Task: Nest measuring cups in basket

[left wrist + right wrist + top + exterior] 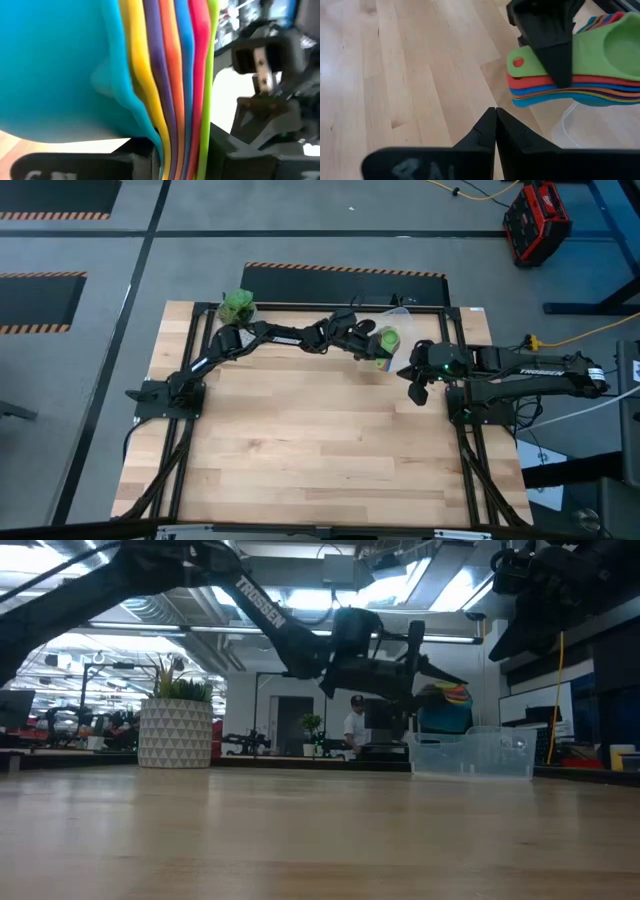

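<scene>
The measuring cups (386,346) are one nested stack, green on top, then red, blues, orange, yellow and a large blue one at the bottom. My left gripper (370,343) is shut on this stack and holds it in the air over the table's far right part. In the low view the stack (447,695) hangs just above the clear basket (470,755), which stands on its base on the table. My right gripper (495,122) is shut and holds nothing. It hovers near the right edge (418,387), nearer than the stack. My left gripper pinches the stacked handles (532,65) between its two fingers, one finger (554,55) on the green top handle and the other beneath the stack. The fingers lie across the handles, close to the bowls. The whole stack (165,75) is lifted clear and held roughly level.
A green plant in a white patterned pot (178,725) stands at the table's far left corner (238,305). The wide wooden tabletop (320,450) spreads toward the near edge. Black frame rails run along the table's sides.
</scene>
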Tool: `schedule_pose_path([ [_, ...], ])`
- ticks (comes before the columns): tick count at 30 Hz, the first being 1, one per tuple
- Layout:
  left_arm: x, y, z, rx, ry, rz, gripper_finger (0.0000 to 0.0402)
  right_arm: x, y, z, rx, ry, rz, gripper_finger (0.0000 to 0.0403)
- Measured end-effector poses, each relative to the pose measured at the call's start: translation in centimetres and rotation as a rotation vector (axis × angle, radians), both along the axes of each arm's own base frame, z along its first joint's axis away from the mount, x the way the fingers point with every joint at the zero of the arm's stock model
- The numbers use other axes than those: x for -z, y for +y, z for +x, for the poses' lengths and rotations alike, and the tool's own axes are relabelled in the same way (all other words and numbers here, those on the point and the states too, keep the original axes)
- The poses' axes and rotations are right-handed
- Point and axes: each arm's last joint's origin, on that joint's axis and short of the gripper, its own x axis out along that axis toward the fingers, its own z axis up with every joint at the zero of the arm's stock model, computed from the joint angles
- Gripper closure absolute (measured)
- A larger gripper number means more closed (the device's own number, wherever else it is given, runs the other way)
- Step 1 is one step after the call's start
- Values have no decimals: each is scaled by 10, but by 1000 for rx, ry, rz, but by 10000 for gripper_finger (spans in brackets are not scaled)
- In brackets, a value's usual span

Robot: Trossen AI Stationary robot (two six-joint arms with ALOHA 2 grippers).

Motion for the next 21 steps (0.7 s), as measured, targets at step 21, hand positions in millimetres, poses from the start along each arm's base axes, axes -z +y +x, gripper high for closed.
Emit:
schedule_pose_path([
  [21,32,16,32,-32,60,-169,319,0,0,0,-1,3,0,391],
])
